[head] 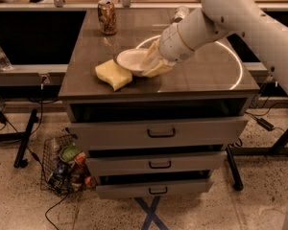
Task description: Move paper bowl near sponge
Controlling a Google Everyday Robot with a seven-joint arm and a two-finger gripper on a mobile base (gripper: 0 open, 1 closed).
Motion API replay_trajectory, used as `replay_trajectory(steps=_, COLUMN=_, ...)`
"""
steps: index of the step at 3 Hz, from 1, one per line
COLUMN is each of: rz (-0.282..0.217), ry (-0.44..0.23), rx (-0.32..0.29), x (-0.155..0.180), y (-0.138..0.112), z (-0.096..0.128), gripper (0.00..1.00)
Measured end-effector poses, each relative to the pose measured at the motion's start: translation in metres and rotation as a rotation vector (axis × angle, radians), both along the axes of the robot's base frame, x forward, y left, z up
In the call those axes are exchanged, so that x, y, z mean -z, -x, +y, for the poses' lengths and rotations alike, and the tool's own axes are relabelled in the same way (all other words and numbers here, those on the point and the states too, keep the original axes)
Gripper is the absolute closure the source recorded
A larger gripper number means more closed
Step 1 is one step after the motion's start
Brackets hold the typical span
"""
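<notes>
The white paper bowl rests on the dark tabletop, its left rim right beside the sponge. The pale yellow wavy sponge lies flat near the table's front left. My gripper, pale yellow and wedge-shaped at the end of the white arm, is opening at the bowl's right rim, just right of the sponge.
A brown drink can stands at the back left of the tabletop. A clear bottle lies at the back behind my arm. Drawers are below the top. A wire basket of cans sits on the floor at left.
</notes>
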State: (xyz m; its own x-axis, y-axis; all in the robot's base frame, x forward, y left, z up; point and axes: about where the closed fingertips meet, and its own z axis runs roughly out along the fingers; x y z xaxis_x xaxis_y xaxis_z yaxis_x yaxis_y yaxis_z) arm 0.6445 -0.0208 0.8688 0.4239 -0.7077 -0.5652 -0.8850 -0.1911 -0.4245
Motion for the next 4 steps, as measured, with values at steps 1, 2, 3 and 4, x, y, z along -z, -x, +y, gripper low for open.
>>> replay_trajectory(steps=1, rz=-0.015, ry=-0.004, rx=0.056, x=-0.006, y=-0.015, z=-0.016, gripper=0.00)
replay_trajectory(steps=2, rz=-0.029, ry=-0.012, rx=0.116, x=-0.015, y=-0.030, z=-0.033, gripper=0.00)
replay_trajectory(steps=3, rz=-0.024, ry=-0.090, rx=0.257, x=-0.047, y=-0.048, z=-0.081, gripper=0.00)
replay_trajectory(steps=4, rz=-0.046, ry=-0.193, rx=0.397, x=-0.098, y=-0.054, z=-0.124, gripper=0.00)
